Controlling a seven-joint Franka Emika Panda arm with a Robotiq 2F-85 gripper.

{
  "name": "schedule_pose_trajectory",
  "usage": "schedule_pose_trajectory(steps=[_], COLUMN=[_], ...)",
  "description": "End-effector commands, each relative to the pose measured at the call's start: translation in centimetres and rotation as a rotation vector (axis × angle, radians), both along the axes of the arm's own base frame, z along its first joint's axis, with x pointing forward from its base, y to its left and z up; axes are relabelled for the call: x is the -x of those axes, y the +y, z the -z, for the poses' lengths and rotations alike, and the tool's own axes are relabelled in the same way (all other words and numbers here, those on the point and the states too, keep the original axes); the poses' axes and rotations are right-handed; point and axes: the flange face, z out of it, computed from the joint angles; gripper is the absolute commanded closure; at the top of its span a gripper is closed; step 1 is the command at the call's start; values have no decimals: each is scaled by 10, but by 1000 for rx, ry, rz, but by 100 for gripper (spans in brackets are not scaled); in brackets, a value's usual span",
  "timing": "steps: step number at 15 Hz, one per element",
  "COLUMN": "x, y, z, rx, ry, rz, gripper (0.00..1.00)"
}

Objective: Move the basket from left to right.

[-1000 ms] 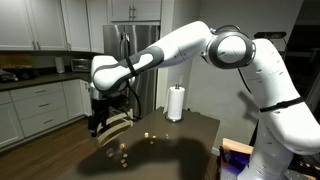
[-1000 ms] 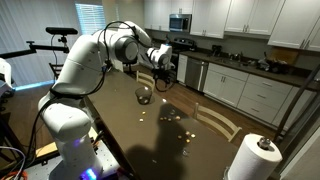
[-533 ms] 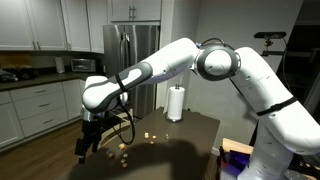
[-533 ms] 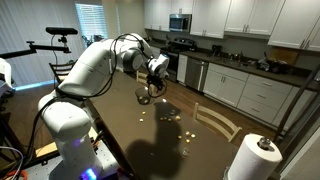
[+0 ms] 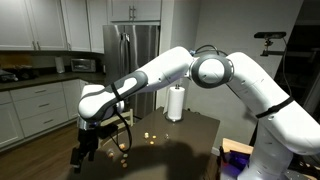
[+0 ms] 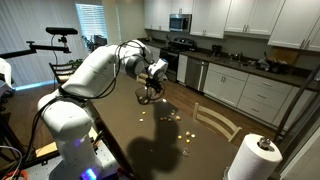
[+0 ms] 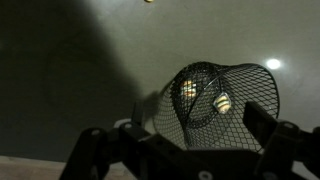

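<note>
Kitchen: white cabinets (image 5: 30, 25) at 9 o'clock, steel fridge (image 5: 133, 60) behind. Gripper (image 5: 84, 152) low past the dark glossy table (image 6: 150, 135) edge; it is spread fully open. Wire basket (image 7: 215, 100) standing upright in wrist view, mouth facing camera, just ahead of the fingers. Small yellowish pieces (image 6: 172, 117) mid-table. Paper-towel roll (image 6: 250, 160) at 4 o'clock.

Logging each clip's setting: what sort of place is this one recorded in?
Most likely a home kitchen. White cabinets line the walls above a dark counter, a steel fridge stands at the back, and a microwave sits over the stove.
</note>
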Motion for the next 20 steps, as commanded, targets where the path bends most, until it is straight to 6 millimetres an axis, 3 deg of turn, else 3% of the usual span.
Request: schedule_pose_trajectory(steps=[1,9,17,18,20], x=[-3,-9,-17,-16,-16], y=[3,20,31,29,28], z=[11,60,82,84,88], rx=[-26,-114,-100,-82,-63], ry=[5,9,-80,-67,-64], rz=[1,39,114,115,118], gripper=[0,0,0,24,33])
